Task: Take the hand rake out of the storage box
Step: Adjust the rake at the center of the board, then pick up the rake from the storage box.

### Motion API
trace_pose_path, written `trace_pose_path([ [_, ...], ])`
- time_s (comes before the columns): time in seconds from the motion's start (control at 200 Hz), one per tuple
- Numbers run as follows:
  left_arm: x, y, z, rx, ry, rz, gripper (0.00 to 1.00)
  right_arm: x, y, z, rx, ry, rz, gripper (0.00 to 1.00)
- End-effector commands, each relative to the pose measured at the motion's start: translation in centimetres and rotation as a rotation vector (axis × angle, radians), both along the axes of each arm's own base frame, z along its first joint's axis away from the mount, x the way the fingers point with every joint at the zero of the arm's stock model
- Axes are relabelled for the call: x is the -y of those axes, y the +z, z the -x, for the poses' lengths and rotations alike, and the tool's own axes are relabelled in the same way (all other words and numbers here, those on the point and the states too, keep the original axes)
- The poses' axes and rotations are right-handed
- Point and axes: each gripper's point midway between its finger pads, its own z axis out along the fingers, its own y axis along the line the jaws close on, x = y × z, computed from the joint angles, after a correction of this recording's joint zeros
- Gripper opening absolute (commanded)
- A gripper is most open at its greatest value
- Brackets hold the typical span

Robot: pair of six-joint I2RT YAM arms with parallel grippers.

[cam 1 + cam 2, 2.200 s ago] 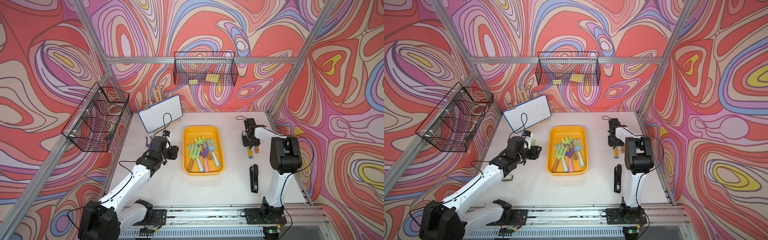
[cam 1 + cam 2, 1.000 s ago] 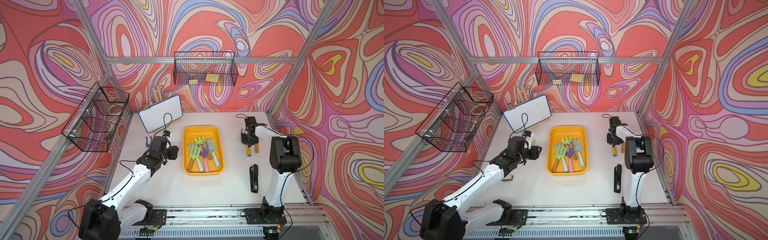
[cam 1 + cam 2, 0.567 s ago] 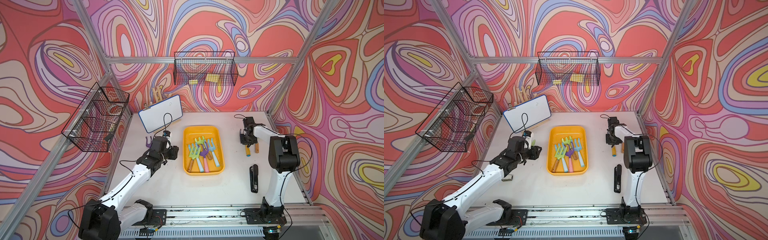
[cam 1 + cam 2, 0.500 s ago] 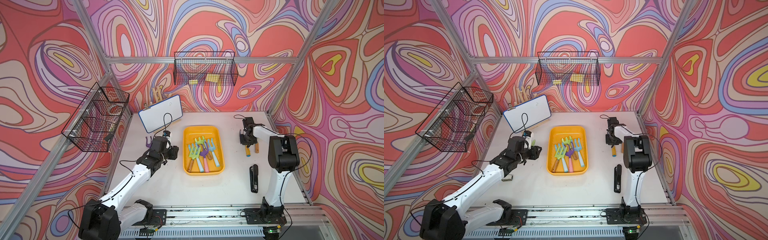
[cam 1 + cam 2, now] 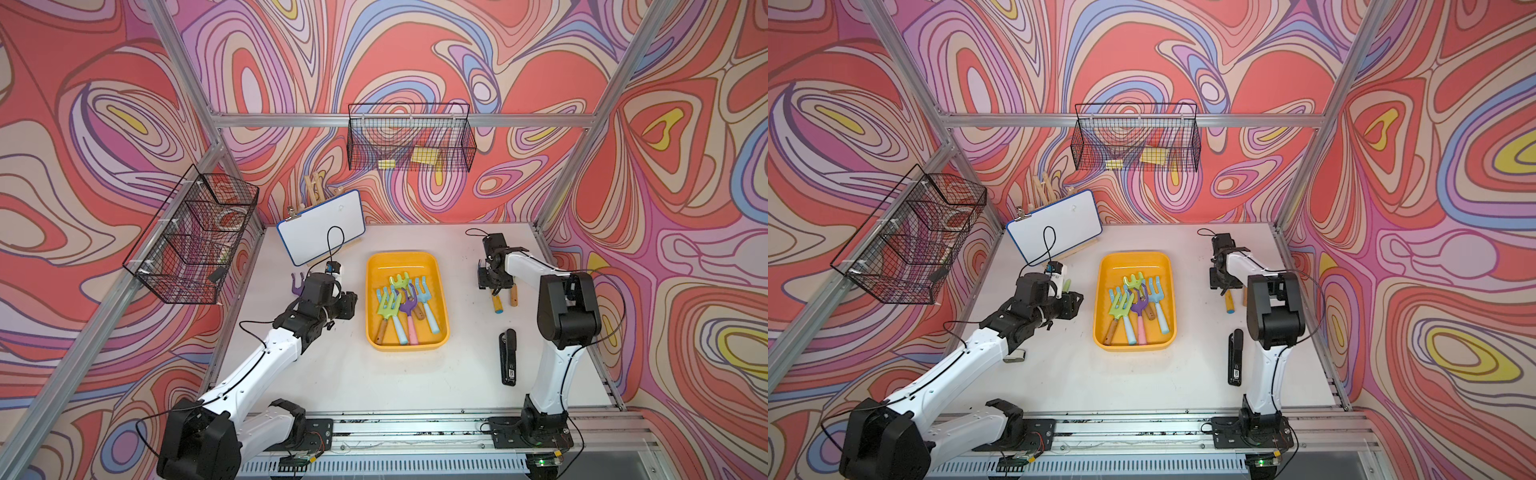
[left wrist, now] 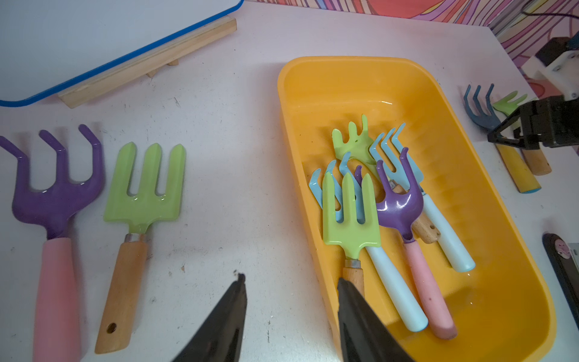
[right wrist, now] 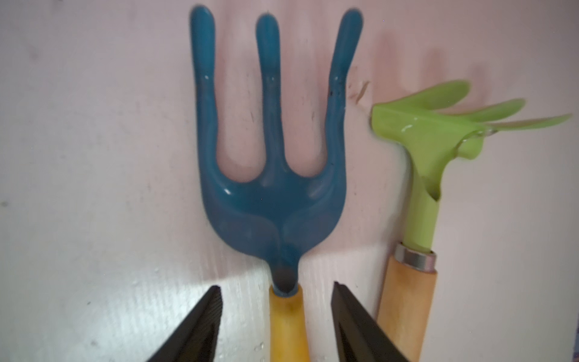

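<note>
1. Yellow-orange plastic storage box (image 5: 401, 264) is sitting in the middle of the white table (image 5: 374, 386), between the two arms.
2. A heap of hand tools (image 6: 347, 216) is lying crossed inside the box: green, pale blue and purple heads, with wooden, pale blue and pink handles.
3. The blue rake (image 7: 272, 203), with a yellow handle, is lying on the table outside the box on the right arm's side. It is just beside a green rake (image 7: 423, 141) with a wooden handle.
4. The right gripper (image 7: 276, 285) is standing released over the blue rake. Its jaws are straddling the top of the yellow handle, with a gap showing on either side.
5. The left gripper (image 6: 290, 279) is hanging released, jaws apart and holding nothing, close to the box's rim on the left arm's side.
6. A purple rake (image 6: 56, 194) and a green fork (image 6: 145, 188) are lying side by side on the table on the left arm's side, near a whiteboard (image 5: 320, 226).
7. A black stapler (image 5: 508, 357) is lying on the table near the right arm's base.
</note>
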Motion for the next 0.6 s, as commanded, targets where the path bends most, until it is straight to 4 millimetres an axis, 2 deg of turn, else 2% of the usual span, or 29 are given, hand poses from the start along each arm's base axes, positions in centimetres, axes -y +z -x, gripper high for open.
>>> trace_pose_path([
  [0.0,-0.2,-0.2,0.1,-0.002,0.008,-0.011,0.52,-0.9,4.9,-0.4,0.131,-0.002,-0.026,0.69],
  [0.075,-0.1,0.2,0.4,0.008,0.002,0.005,0.52,-2.5,6.7,0.0,0.175,0.028,-0.078,0.73],
  [0.095,-0.1,0.3,0.4,0.011,0.001,0.010,0.52,-3.1,6.6,0.1,0.173,0.041,-0.091,0.73],
  [0.105,-0.1,0.4,0.5,0.012,0.000,0.011,0.52,-3.3,7.5,0.2,0.194,0.047,-0.098,0.73],
  [0.135,0.0,0.6,0.6,0.015,-0.001,0.017,0.52,-4.1,8.3,0.5,0.209,0.066,-0.114,0.73],
  [0.376,0.6,1.7,1.3,0.043,-0.016,0.082,0.48,-10.5,12.0,3.5,0.243,0.220,-0.176,0.70],
  [0.521,1.4,2.1,1.7,0.055,-0.041,0.125,0.45,-14.5,14.7,5.3,0.291,0.303,-0.304,0.57],
  [0.596,1.9,2.2,1.9,0.055,-0.053,0.134,0.45,-16.8,14.9,6.7,0.276,0.359,-0.354,0.52],
])
